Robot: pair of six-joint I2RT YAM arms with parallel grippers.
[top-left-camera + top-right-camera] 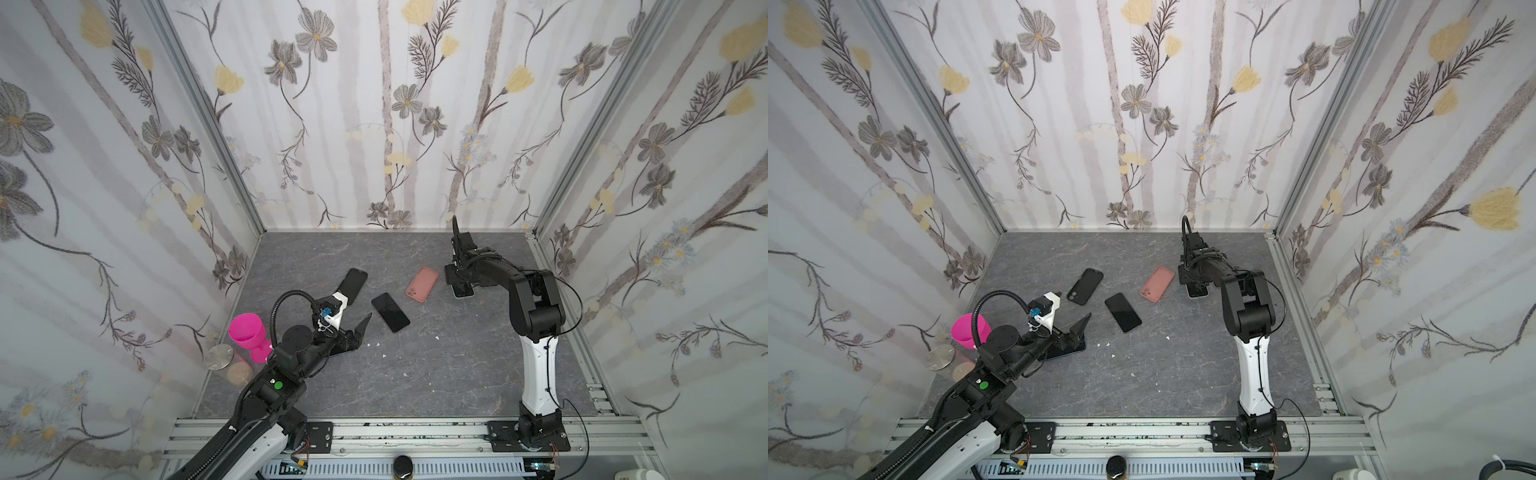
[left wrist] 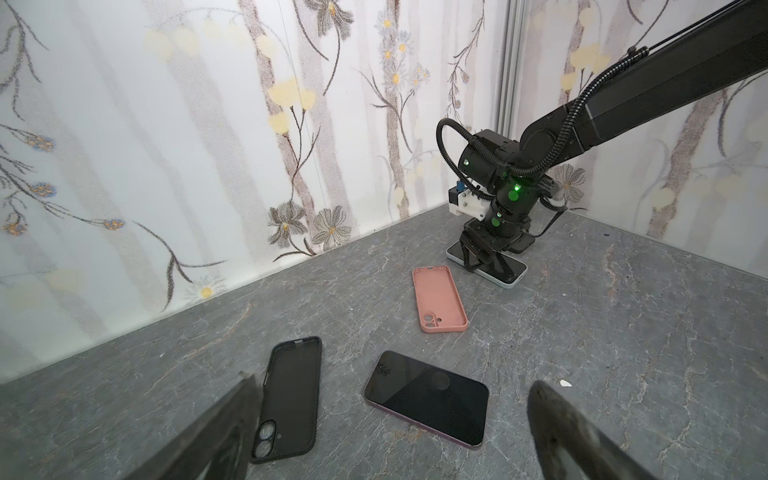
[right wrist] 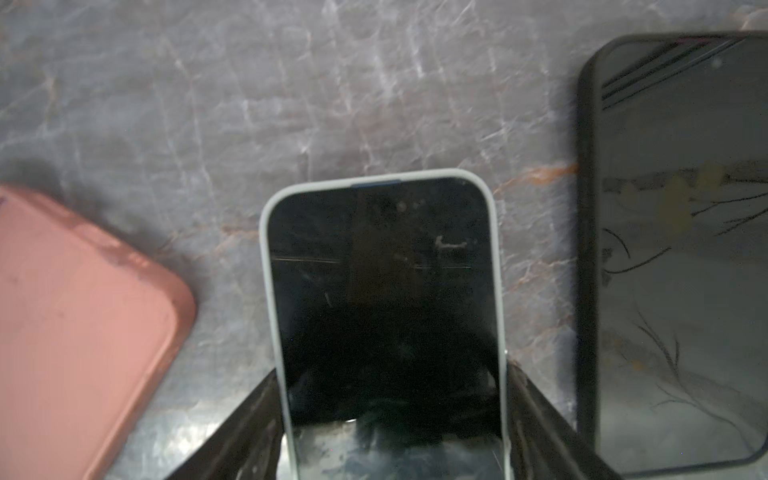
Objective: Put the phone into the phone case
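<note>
A phone (image 3: 382, 266) with a pale rim and dark screen lies face up at the back right of the table (image 1: 415, 374). My right gripper (image 3: 392, 370) points down over it, a finger against each long edge. From across the table it shows as a phone (image 2: 498, 272) flat under the right gripper (image 2: 484, 257). An empty pink phone case (image 1: 422, 284) lies open side up just left of it. Further left are a bare dark phone (image 2: 428, 397) and an empty black case (image 2: 291, 390). My left gripper (image 2: 399, 436) hovers wide open before these two, holding nothing.
In the right wrist view, a phone in a black case (image 3: 673, 249) lies on the pale-rimmed phone's other side from the pink case. A pink cup (image 1: 247, 336) and a round metal disc (image 1: 220, 357) stand by the left wall. Small white crumbs (image 1: 384, 356) dot the table.
</note>
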